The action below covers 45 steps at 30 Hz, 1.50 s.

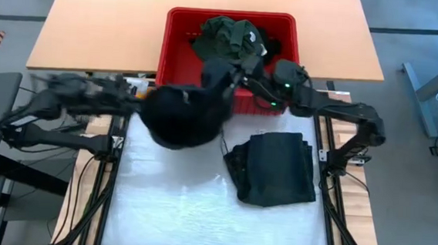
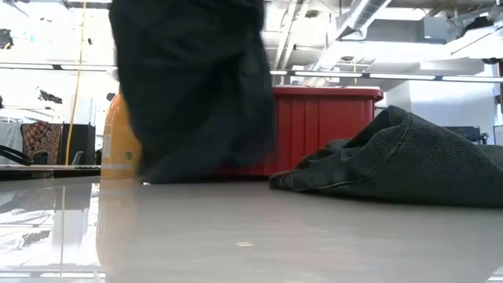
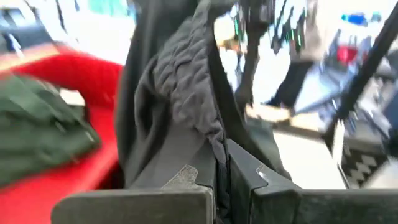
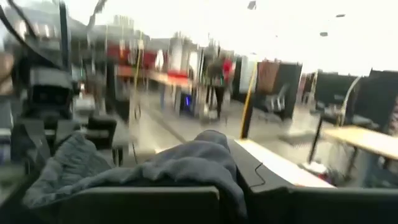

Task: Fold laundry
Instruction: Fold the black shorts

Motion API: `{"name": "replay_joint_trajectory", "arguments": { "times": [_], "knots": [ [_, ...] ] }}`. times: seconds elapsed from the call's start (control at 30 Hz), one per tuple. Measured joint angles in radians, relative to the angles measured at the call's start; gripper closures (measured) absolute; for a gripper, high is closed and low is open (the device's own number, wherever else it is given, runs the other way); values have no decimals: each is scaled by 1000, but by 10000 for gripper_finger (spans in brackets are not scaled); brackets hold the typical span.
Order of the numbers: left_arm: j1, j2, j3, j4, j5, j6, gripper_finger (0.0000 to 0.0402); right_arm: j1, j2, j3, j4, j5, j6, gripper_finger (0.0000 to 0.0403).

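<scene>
High view: L end effector (image 1: pixel 145 102) & R end effector (image 1: pixel 234 76) — both clamped on black garment (image 1: pixel 182 118), lifted.

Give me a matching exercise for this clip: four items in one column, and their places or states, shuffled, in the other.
Items:
1. black garment
2. green shirt
3. folded garment
4. basket

Places or states:
A. lying in the basket
B. red, at the table's far edge
C. held up between the left hand and right hand
D. lying on the table under the right arm

Pairs: 1-C, 2-A, 3-D, 4-B
</scene>
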Motion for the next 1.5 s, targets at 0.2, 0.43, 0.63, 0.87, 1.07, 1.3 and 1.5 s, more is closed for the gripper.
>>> {"name": "replay_joint_trajectory", "arguments": {
  "times": [0.2, 0.43, 0.63, 0.87, 1.07, 1.3, 1.5],
  "knots": [
    [0, -23, 186, -79, -47, 64, 401, 25, 152, 187, 41, -25, -17, 381],
    [-1, 123, 287, -416, 89, -103, 401, 34, 96, 206, -542, 50, 168, 381],
    [-55, 270, 64, -595, 286, -294, 401, 28, 45, -84, -921, -20, 452, 381],
    [-193, 467, -286, 26, 438, -415, 401, 126, -50, -419, -836, -83, 620, 375],
    [-257, 663, -378, 489, 359, -498, 397, 145, -122, -531, -813, -81, 649, 377],
    [-368, 796, -379, 544, 354, -602, 332, 135, -229, -684, -760, -79, 598, 372],
    [-467, 809, -372, 560, 194, -615, 270, 124, -282, -778, -680, -83, 533, 375]
  ]
}}
